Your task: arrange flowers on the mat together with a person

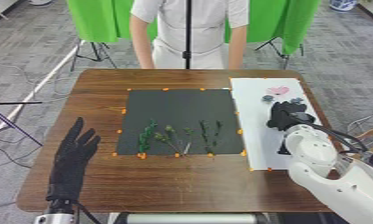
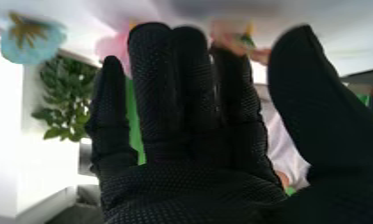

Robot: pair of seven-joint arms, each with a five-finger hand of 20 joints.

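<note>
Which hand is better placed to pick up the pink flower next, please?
Probably the right hand: it is over the white sheet, close to the pink flower, while the left hand is over the bare table left of the dark mat.

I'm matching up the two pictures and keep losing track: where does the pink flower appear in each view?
Head view: the pink flower lies on the white mat, just beyond the right robot hand.
Right wrist view: it looks to be the pink patch partly hidden by the right robot hand, near a light blue flower.
Shared landmark: that black-gloved right robot hand.
</note>
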